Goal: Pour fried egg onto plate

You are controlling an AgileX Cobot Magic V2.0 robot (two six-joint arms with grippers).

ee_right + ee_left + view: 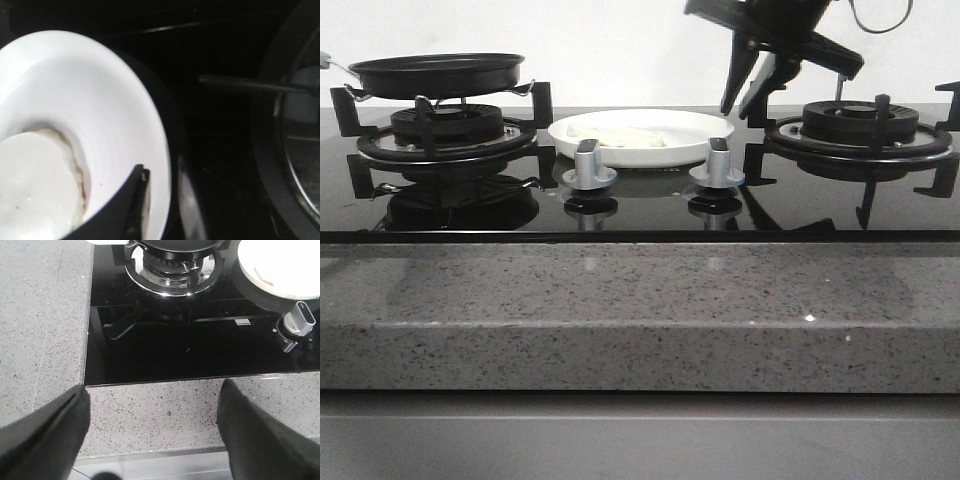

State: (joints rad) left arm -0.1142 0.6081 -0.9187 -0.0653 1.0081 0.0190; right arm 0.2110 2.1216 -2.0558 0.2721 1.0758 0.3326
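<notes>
The egg [35,185] lies in the plate [685,128] between the burners; the pan [438,73] sits on the left burner. The right gripper [752,98] hangs over the plate rim, fingers slightly parted, empty. Left gripper [152,435] spread wide, empty

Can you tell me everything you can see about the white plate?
The plate is wide, round, shallow and glossy white with a raised rim. It sits flat on the black glass stovetop between the two burners, behind the two silver knobs. The pale fried egg lies inside it. The right gripper hovers just above its right edge.
</notes>
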